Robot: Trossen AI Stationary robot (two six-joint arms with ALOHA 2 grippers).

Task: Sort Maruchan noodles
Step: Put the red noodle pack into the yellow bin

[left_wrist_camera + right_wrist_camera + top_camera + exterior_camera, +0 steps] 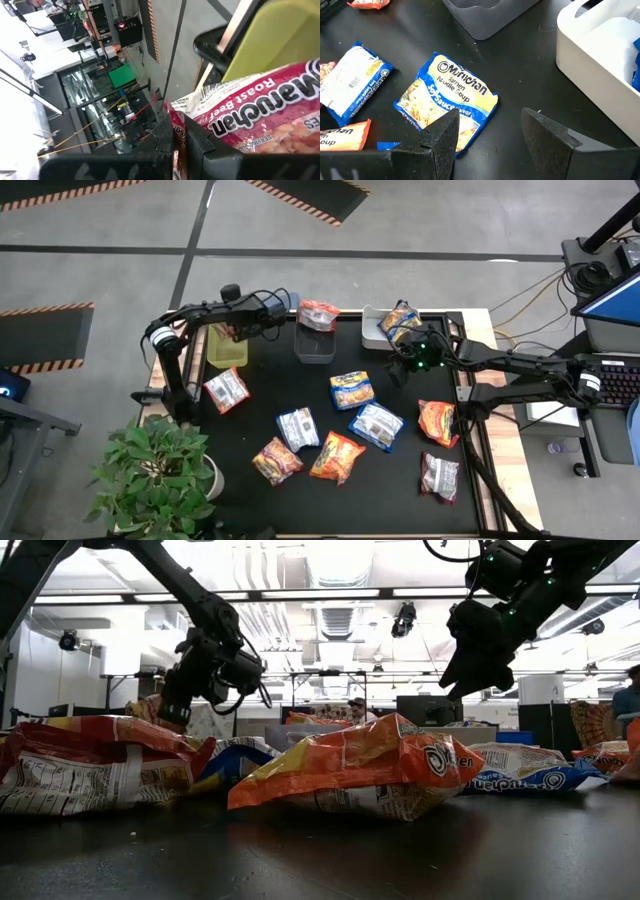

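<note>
A: What's the left claw (180,142) doing?

B: It's clamped on a red Roast Beef packet (250,120), up over the green bin (227,346) at the back left of the surface (330,490). I'd say the step in hand is the drop. Best to centre the packet over the bin's mouth and get low before letting go, because crinkly film this light can flutter and catch the rim.

A: And the right claw (487,137)?

B: Its jaws stand apart with nothing in them, hanging over the blue packet (447,102) beside the white bin (600,55). That bin already shows a blue-and-yellow pack.

A: Any tip for picking that one up?

B: It lies flat and slick, so I'd pinch a raised edge or crimped seam rather than the smooth middle.

A: What's left?

B: Orange, blue and silver-and-red packets are scattered across the matte black surface, all pillowy and wrinkled. The grey bin (314,345) has hard smooth walls, with one red pack (319,313) at its far edge.
</note>
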